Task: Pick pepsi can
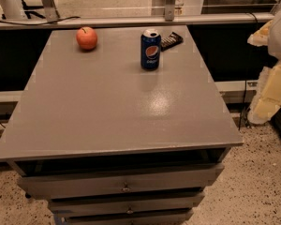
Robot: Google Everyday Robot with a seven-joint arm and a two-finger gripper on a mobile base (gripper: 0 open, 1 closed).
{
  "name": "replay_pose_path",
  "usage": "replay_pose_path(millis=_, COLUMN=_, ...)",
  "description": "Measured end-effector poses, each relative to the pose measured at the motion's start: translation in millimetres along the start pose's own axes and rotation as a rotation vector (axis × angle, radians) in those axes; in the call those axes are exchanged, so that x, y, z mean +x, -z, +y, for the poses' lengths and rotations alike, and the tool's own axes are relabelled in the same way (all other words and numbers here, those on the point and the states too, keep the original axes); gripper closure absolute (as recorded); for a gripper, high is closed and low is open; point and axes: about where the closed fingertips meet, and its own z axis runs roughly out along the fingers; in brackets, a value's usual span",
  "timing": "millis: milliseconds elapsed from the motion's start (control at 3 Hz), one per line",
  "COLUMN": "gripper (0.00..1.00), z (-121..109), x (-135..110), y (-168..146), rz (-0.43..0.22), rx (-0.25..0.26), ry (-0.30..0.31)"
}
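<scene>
I find the can upright on the far tabletop, its near side open for a grasp. Jaws hang off the right edge; they are open.

The grey table carries an apple at upper left and an upright pepsi can at upper middle. A snack bar lies just behind the can. The gripper sits off the table, at the right edge.
</scene>
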Motion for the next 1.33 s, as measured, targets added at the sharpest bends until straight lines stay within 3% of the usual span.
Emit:
replay_pose_path(millis=333, gripper=0.00, z=-2, x=-1, y=0, rz=-0.009, rx=0.010, ry=-0.002)
replay_pose_path(millis=667, gripper=0.00, z=-20, x=-7, y=-16, rz=-0.061, rx=0.025, ry=-0.029)
replay_pose_path(millis=1333, gripper=0.00, z=-88, x=-38, y=-95, rz=-0.255, rx=0.040, ry=-0.146)
